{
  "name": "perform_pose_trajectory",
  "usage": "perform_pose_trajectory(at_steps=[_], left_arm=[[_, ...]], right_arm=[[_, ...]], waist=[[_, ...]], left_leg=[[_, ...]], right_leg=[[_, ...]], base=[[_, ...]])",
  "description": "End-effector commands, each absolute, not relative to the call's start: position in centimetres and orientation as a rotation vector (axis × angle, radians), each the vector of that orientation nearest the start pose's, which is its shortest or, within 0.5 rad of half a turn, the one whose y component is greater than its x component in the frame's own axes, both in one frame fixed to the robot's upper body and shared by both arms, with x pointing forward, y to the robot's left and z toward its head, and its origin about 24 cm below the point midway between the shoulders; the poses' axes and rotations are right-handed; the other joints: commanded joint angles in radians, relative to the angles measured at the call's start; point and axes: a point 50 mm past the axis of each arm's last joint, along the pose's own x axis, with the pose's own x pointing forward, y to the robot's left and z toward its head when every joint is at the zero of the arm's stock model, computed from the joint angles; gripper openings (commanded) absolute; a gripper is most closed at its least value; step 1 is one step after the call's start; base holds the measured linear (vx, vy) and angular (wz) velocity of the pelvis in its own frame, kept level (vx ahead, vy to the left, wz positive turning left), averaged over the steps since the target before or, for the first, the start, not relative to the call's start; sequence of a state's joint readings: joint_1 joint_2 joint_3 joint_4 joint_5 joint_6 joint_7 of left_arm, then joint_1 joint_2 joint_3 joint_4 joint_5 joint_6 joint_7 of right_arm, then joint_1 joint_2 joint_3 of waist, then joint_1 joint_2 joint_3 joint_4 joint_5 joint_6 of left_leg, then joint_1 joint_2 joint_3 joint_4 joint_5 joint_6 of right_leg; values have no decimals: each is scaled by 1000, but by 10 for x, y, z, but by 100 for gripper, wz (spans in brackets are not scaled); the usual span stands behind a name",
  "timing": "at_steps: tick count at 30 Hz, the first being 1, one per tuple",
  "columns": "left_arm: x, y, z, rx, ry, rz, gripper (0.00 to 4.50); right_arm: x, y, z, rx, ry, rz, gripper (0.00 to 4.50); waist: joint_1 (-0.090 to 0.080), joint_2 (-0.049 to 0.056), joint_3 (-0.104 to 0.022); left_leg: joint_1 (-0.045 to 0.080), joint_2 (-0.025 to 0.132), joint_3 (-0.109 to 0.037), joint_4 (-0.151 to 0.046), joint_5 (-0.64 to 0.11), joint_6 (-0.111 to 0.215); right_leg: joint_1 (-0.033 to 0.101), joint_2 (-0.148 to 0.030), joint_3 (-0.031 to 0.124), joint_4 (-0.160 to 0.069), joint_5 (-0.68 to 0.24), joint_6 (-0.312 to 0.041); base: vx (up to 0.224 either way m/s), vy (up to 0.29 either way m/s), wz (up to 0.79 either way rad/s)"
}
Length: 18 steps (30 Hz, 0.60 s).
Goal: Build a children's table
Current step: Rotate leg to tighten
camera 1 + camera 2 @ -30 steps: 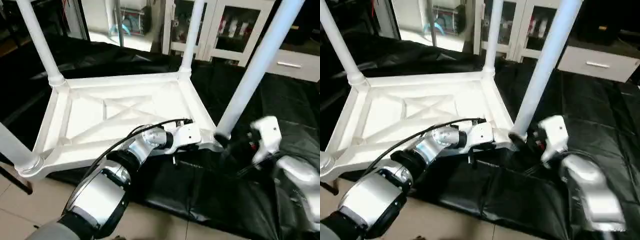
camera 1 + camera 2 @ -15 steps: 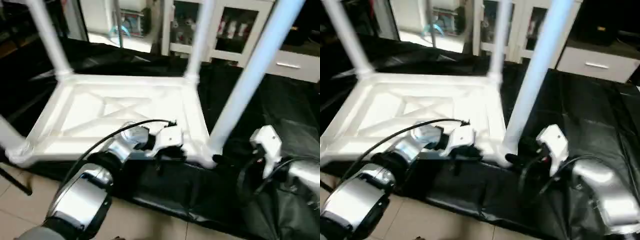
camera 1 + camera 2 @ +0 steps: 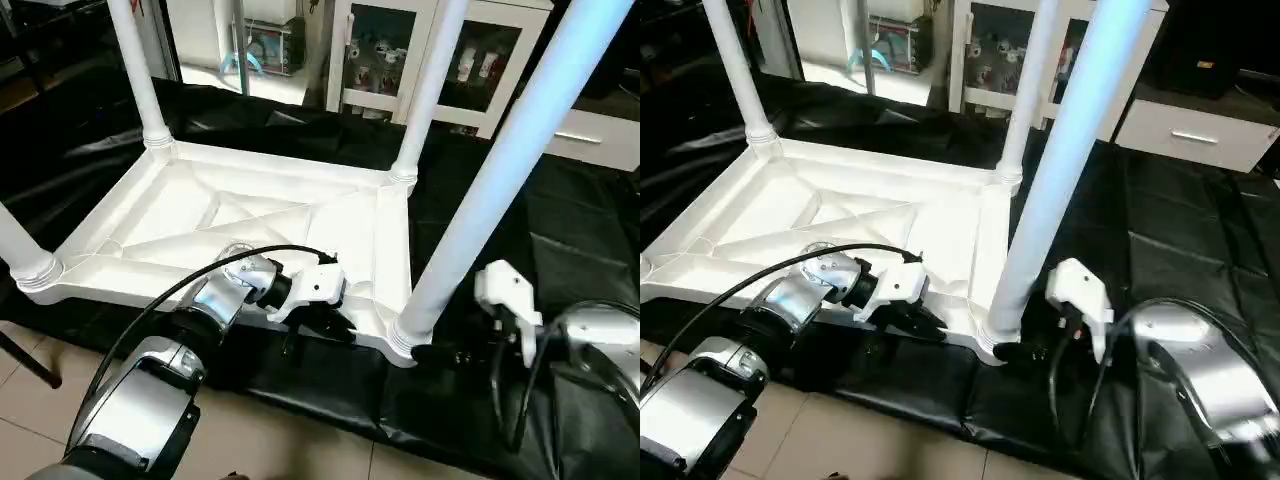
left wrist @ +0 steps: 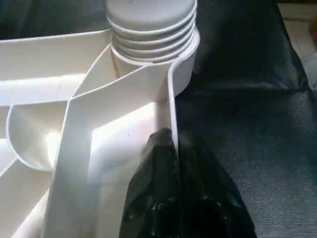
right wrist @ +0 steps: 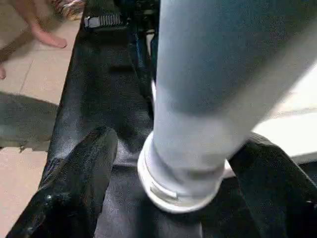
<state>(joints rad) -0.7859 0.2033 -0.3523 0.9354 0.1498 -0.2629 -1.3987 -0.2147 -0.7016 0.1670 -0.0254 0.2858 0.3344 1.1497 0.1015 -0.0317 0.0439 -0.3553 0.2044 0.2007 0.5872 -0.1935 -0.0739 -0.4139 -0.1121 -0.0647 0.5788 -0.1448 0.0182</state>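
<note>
The children's table lies upside down on a black mat, its white X-ribbed tabletop [image 3: 250,215] facing up. Legs stand in the corner sockets: far left [image 3: 140,70], far right [image 3: 425,90], near left [image 3: 15,245] and near right [image 3: 500,170]. My left gripper [image 3: 320,325] is shut on the tabletop's near rim [image 4: 171,94], a little left of the near right socket [image 4: 151,34]. My right gripper [image 3: 440,352] stands open at the foot of the near right leg [image 5: 208,99], one finger [image 5: 79,173] on each side of it.
The black mat [image 3: 560,220] spreads to the right and behind. Glass-door cabinets [image 3: 480,60] and a white drawer [image 3: 600,130] stand at the back. Tiled floor [image 3: 40,350] lies in front of the mat. A person's bare foot [image 5: 42,34] rests on the floor beyond the mat.
The table has turned and shifted on the mat. My left gripper keeps its hold on the near rim, and my right gripper stays open at the near right leg's base.
</note>
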Motion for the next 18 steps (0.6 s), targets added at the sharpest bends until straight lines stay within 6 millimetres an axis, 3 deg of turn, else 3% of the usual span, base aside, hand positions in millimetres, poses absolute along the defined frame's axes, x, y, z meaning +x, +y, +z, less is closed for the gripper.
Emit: perform_pose_trajectory(at_steps=[1,5,11,18], left_arm=[[313,71,50,599,355,-1781,0],[312,70,50,598,354,-1789,0],[311,72,48,603,369,-1786,0],[309,74,47,608,384,-1788,0]], right_arm=[[255,-193,80,-344,422,1252,358],[258,-190,77,-375,430,1264,323],[260,-190,74,-392,443,1291,270],[258,-193,71,-404,479,1330,215]], waist=[[-5,-12,-60],[-4,-15,-62],[-5,-18,-60],[-6,-20,-61]], left_leg=[[6,32,-9,-71,-237,61],[5,31,-9,-69,-222,67],[6,32,-9,-70,-233,70],[5,33,-7,-68,-213,83]], right_leg=[[48,-35,34,-52,-224,-247],[52,-36,34,-49,-209,-252],[50,-38,34,-53,-258,-239],[50,-36,34,-49,-230,-250]], base=[[0,0,0],[0,0,0],[0,0,0],[0,0,0]])
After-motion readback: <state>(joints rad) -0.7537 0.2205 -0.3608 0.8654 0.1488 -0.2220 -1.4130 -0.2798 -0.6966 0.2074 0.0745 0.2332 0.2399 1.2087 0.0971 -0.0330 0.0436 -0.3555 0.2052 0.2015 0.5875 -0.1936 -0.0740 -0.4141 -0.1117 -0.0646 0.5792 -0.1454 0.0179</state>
